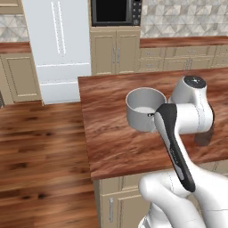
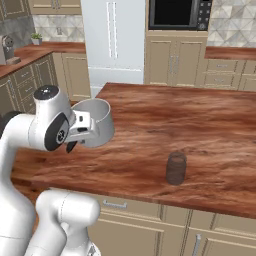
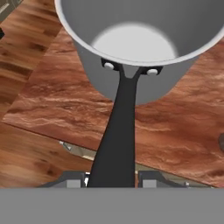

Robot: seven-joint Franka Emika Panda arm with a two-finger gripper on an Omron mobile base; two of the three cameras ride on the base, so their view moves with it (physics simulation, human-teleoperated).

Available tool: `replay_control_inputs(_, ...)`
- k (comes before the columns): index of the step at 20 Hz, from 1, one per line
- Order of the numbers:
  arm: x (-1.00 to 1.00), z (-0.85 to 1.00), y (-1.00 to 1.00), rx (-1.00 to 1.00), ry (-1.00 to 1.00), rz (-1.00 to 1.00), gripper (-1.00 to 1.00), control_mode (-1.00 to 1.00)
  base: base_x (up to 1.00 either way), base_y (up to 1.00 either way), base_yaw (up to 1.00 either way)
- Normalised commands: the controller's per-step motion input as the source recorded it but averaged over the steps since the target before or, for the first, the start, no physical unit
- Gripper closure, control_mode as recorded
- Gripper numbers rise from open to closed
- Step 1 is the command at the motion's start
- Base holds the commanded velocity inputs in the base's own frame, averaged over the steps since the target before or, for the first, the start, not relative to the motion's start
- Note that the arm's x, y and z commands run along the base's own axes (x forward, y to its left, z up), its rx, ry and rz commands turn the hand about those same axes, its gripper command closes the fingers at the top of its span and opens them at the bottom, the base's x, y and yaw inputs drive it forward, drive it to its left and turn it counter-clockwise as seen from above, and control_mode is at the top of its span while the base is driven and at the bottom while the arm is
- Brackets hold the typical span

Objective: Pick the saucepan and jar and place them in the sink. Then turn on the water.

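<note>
The claw (image 3: 112, 177) is pinching the thin black handle (image 3: 117, 131) of the saucepan (image 3: 135, 48); in the hand view the handle is running straight down between the two fingertips, which are sitting narrowly apart against its sides. The saucepan is hanging out ahead of the claw, open end up, its pale inner floor showing. In the left base view the saucepan (image 1: 143, 109) is appearing slightly above the wooden island counter (image 1: 116, 147), near the counter's left half; whether its base is touching the wood I cannot tell. In the right base view the saucepan (image 2: 95, 122) is sitting just beyond the wrist, over the counter's left end. The jar (image 2: 176, 168) is standing upright on the counter (image 2: 200, 130), well apart from the claw, off to its right.
</note>
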Motion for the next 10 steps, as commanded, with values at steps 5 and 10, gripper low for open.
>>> replay_control_inputs(5, 0.0, 0.0, 0.0, 0.0, 0.0, 0.0, 1.0, 1.0, -0.3, 0.05, 0.05)
replay_control_inputs(10, 0.0, 0.0, 0.0, 0.0, 0.0, 0.0, 1.0, 1.0, -1.0, 0.07, 0.33)
